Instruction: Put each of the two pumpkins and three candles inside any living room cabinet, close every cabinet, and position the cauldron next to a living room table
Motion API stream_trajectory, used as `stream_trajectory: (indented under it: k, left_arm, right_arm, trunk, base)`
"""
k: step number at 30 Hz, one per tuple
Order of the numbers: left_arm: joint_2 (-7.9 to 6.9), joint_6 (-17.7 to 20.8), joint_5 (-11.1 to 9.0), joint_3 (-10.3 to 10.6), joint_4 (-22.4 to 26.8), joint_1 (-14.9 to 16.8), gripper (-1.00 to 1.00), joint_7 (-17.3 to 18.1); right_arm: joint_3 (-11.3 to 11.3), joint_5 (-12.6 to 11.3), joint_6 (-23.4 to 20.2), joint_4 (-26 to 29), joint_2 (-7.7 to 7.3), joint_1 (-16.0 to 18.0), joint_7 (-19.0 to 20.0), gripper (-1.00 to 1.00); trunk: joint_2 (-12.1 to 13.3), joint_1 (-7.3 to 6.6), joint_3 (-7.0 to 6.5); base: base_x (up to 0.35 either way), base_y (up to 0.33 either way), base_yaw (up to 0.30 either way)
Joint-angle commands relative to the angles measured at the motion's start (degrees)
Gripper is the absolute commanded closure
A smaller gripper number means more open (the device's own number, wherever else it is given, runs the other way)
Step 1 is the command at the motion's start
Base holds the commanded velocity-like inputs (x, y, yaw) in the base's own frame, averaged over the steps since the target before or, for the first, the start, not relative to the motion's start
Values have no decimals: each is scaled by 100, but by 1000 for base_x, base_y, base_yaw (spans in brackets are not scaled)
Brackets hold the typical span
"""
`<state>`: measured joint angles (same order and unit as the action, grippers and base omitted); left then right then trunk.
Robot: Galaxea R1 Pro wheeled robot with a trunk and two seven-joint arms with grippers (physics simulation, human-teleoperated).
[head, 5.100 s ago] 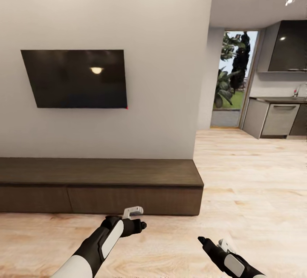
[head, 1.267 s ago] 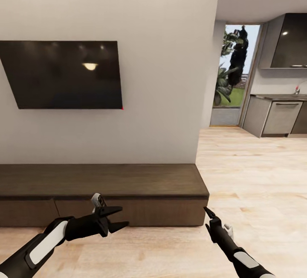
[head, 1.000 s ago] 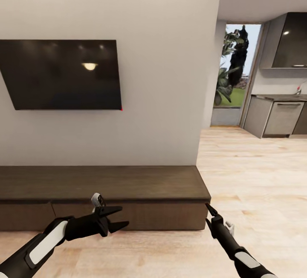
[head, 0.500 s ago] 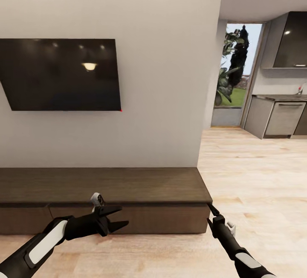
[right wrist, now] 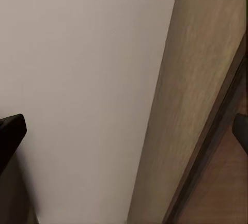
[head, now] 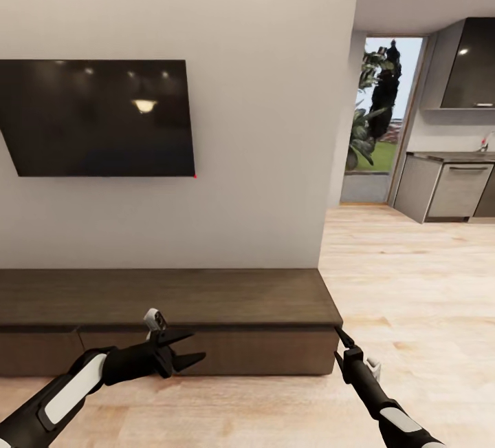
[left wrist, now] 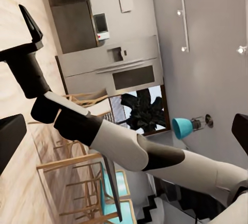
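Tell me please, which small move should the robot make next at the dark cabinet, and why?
Probably ease the right gripper in to the cabinet at its right end, to start a drawer front open. The fronts look shut and handle-less, its tip sits by that top corner, and the left gripper hangs open and empty before the front.

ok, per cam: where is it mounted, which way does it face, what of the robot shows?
Head: on the head, facing the cabinet and TV; both arms show, left end effector open.
Left wrist: faces sideways toward the kitchen; right arm crosses it.
Right wrist: close on wall and floor.
Shared: head and left wrist both see the right end effector.
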<state>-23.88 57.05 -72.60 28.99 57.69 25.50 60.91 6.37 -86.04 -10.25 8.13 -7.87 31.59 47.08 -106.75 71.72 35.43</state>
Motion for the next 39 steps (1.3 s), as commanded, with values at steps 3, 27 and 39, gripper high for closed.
stream_trajectory:
  k: [3,27,39]
  left_arm:
    - [-4,26,-26,-4,-3,7,-100,17]
    - [-3,26,-26,-16,2,7,-100,17]
    - [-3,26,-18,-13,19,7,-100,12]
  right_arm:
    - [40,-61,-39,-5,-4,5,27,-100]
    - [31,-49,128,-15,0,5,-39,-100]
    - [54,-611,115,-7,1,5,-129,-100]
  trunk:
    - [-125,66,60]
    - [-1087,593,491]
    - [-1569,857,707]
  base:
    - [0,0,0]
    - [0,0,0]
    - [0,0,0]
